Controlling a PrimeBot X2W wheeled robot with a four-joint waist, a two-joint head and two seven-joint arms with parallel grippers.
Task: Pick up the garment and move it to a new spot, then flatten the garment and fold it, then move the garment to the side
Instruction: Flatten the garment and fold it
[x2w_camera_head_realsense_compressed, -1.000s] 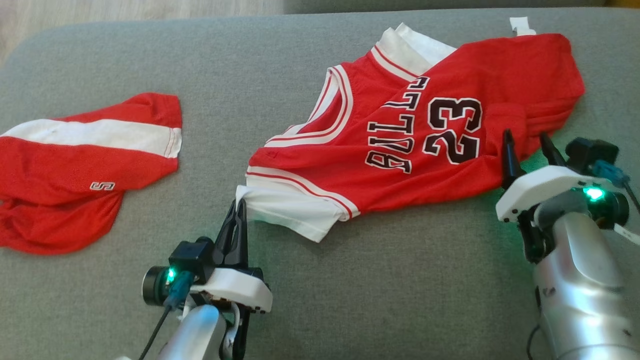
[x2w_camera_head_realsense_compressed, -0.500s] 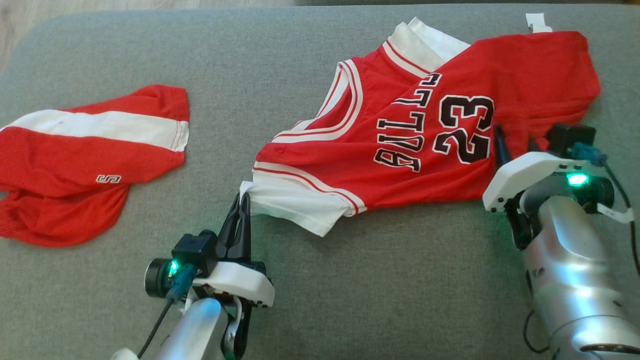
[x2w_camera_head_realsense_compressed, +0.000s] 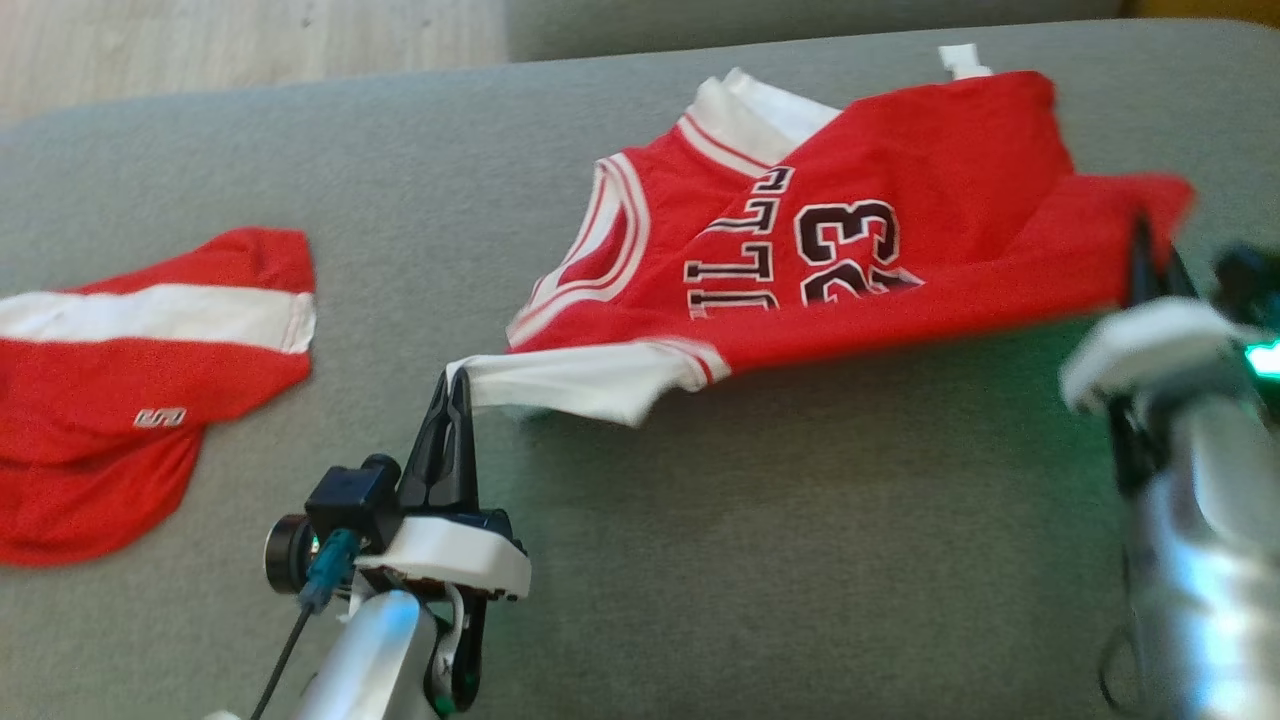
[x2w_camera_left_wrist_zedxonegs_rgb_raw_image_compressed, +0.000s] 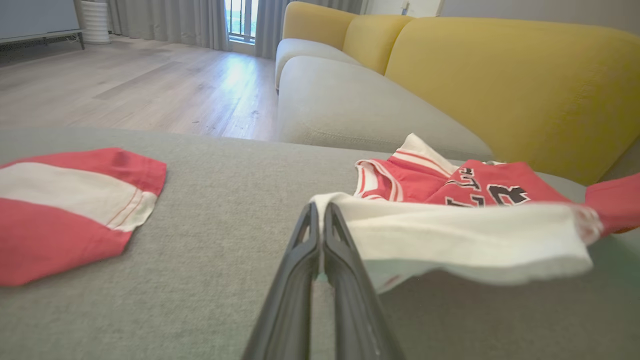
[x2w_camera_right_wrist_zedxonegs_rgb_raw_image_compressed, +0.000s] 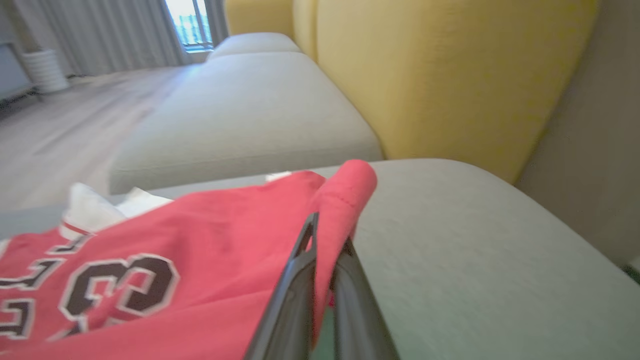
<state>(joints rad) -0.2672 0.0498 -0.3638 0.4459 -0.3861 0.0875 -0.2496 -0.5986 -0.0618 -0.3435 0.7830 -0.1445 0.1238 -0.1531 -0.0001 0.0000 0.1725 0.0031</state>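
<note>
My left gripper is clamped on the white sleeve and my right gripper on the opposite red edge of the jersey, which stretches crosswise between these 2 grips, its far side resting on the grey cushion.

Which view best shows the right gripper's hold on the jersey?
The right wrist view: close up, the right gripper pinches the red hem of the jersey between shut jaws. The head view shows that hold blurred at its right edge. The left wrist view shows the raised red corner at its right edge.
</note>
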